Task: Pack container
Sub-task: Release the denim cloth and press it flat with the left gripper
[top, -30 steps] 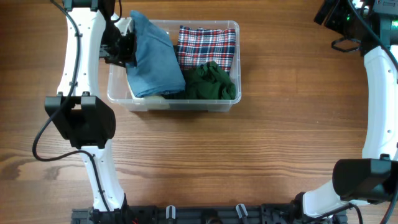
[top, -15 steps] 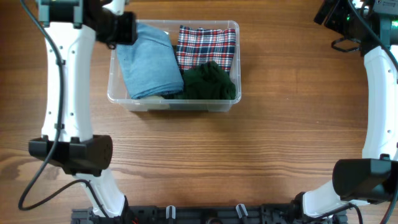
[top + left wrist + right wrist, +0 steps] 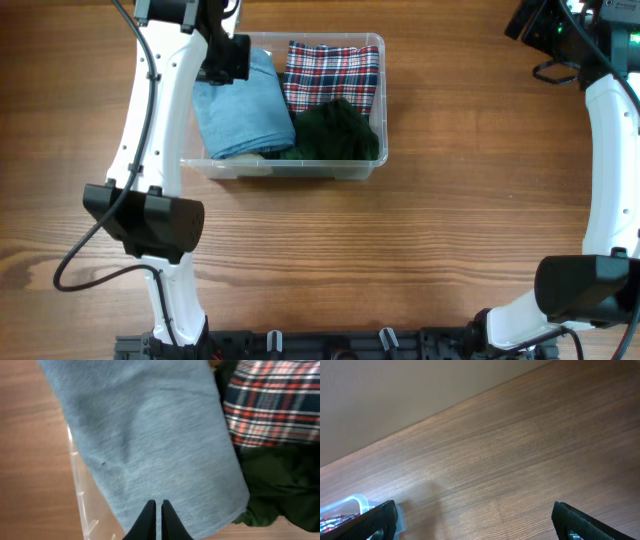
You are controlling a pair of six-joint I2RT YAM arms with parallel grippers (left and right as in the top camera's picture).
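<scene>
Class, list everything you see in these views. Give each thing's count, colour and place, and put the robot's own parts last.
container: one, clear plastic, on the table's far left-centre
blue cloth: one, light blue, folded, left half of the container
plaid cloth: one, red, white and navy check, far right part of the container
green cloth: one, dark green, bunched, near right part of the container
table: one, brown wood, under everything
left gripper: one, black, shut, above the blue cloth
right gripper: one, black, open, above bare table at the far right
</scene>
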